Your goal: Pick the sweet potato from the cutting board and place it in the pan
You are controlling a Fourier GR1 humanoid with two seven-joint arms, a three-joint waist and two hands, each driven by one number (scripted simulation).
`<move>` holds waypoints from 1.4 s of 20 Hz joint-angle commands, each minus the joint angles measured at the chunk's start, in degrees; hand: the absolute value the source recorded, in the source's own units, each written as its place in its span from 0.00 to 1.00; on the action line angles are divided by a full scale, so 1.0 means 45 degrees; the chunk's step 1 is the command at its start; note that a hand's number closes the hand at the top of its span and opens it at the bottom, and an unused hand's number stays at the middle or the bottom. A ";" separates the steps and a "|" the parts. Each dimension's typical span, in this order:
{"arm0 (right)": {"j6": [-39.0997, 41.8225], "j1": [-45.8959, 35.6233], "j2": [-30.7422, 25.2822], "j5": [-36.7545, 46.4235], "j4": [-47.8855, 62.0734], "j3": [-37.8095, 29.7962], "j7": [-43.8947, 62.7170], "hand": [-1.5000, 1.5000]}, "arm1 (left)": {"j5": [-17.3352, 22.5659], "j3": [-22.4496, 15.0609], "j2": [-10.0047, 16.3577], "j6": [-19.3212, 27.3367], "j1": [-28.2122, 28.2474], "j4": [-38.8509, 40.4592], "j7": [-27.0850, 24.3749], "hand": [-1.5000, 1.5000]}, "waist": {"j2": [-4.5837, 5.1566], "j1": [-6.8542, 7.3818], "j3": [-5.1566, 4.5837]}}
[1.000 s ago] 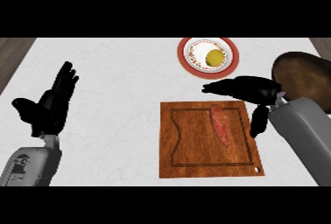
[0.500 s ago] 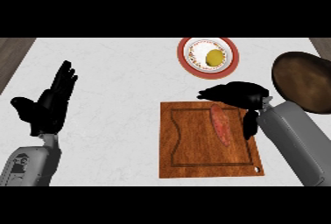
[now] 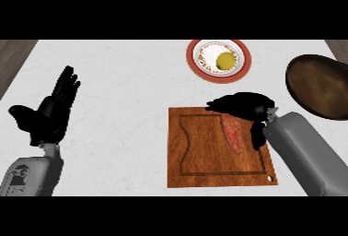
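Sweet potato [image 3: 234,133]: not yet moved from cutting board [image 3: 204,154] to pan [image 3: 323,85]
Right hand [image 3: 241,105]: placed over it; grasp cannot be told
Left hand [image 3: 51,115]: released, idle

The right hand [image 3: 239,105] has come left and nearer. A second ago it hung just past the far edge of the cutting board [image 3: 197,152]; now it sits over the board's far right corner. It covers the far tip of the sweet potato [image 3: 234,136], which showed whole before. The grey forearm [image 3: 302,152] has drawn away from the pan [image 3: 319,85], so more of the pan's left rim shows.
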 commanded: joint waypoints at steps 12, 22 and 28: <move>-0.1539 0.0192 0.0086 0.1512 0.1572 0.0541 -0.2986 1.00 | 0.0059 0.0394 0.0109 -0.0428 -0.0462 -0.0549 0.1038 0.50 | 0.0008 -0.0003 0.0004; -0.1913 0.0133 0.1936 0.1028 0.1627 -0.2694 0.2135 1.00 | -0.0460 0.0245 -0.0458 -0.0073 -0.0072 -0.0039 0.0260 0.50 | 0.0006 -0.0156 -0.0002; -0.4417 -0.0800 0.2553 0.1255 0.1850 -0.6117 0.8905 1.00 | -0.0395 0.0506 -0.0188 -0.0124 -0.0002 -0.0091 0.0214 0.50 | -0.0120 -0.0482 -0.0049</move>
